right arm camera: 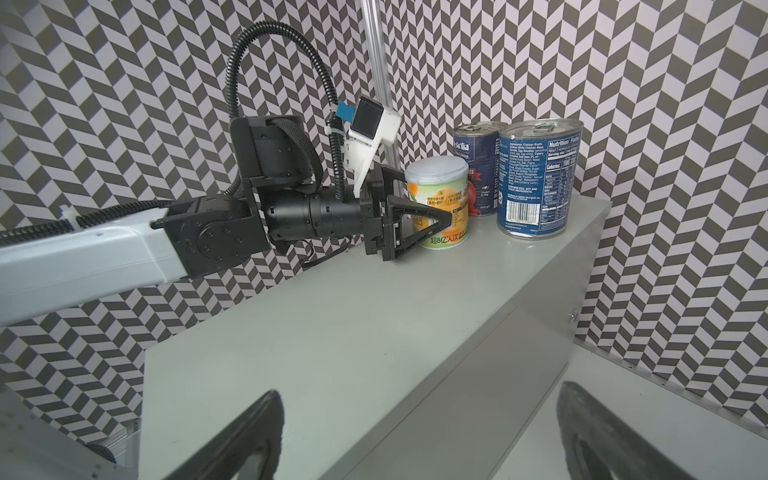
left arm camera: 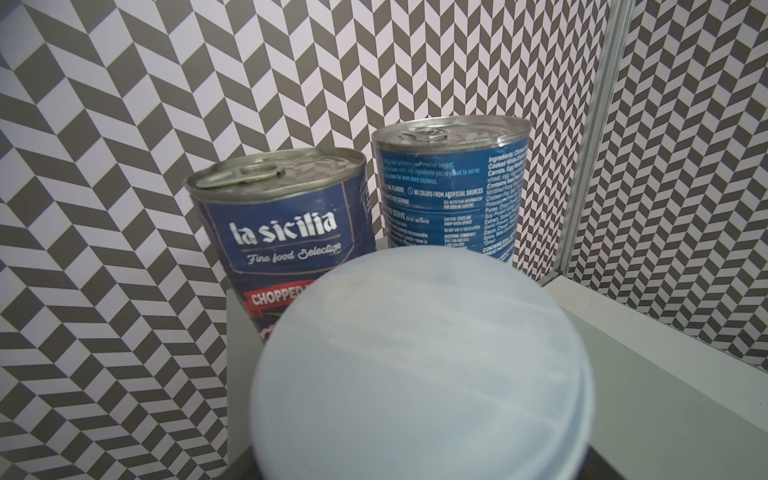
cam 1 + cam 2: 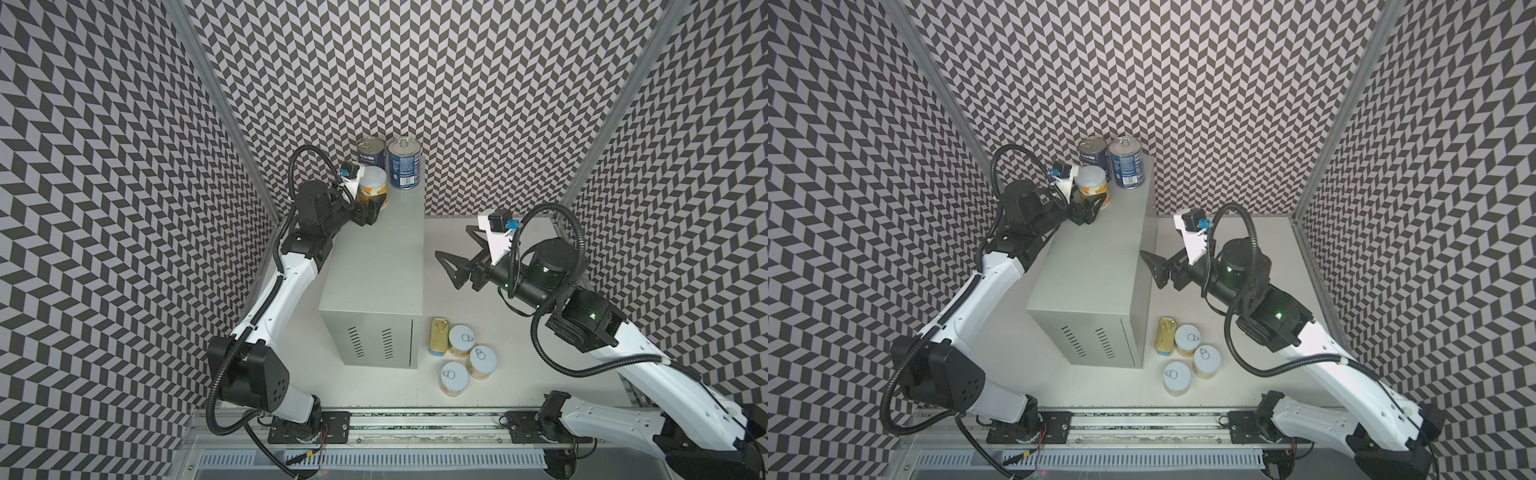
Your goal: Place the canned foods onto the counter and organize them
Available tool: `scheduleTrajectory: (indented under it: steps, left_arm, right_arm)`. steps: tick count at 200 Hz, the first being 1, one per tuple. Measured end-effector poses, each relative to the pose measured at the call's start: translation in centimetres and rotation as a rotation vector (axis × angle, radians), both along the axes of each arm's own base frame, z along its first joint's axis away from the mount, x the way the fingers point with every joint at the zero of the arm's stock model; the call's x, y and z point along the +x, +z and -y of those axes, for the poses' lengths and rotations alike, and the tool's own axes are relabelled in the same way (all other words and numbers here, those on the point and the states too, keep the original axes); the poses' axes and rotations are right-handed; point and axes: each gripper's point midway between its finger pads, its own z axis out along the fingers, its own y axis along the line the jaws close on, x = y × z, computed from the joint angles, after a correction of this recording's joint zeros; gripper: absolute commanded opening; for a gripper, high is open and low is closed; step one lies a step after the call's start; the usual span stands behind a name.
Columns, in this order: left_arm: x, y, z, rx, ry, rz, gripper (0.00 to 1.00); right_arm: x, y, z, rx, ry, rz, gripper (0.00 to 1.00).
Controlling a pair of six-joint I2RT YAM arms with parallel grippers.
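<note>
– While the left jaws (image 1: 432, 203) straddle the fruit can (image 1: 440, 191) on the counter (image 1: 374, 311), can't tell if clamped, who's nearer the rest?
– Right jaws (image 3: 452, 241), spread empty; SPAM tin (image 3: 439, 336) and three fruit cans (image 3: 481, 361) sit base-side of them, beside the counter.

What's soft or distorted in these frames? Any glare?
Left wrist view: the fruit can's white lid is an out-of-focus blob; the blue cans behind are sharp. Right wrist view: the right gripper's fingers blur at the frame edge. Both top views: the wall pattern stretches toward the edges; no strong glare.
</note>
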Motion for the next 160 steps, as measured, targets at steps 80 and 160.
scheduleTrajectory:
  steps: [80, 160]
  left_arm:
    - [0.25, -0.20, -0.07, 0.011, 0.008, 0.003, 0.84]
    - [0.47, -0.39, -0.04, 0.017, 0.009, 0.002, 0.79]
  right_arm:
    - [0.05, -0.52, -0.11, -0.005, 0.002, -0.007, 0.99]
    - [0.07, -0.89, -0.22, -0.007, 0.006, -0.015, 0.99]
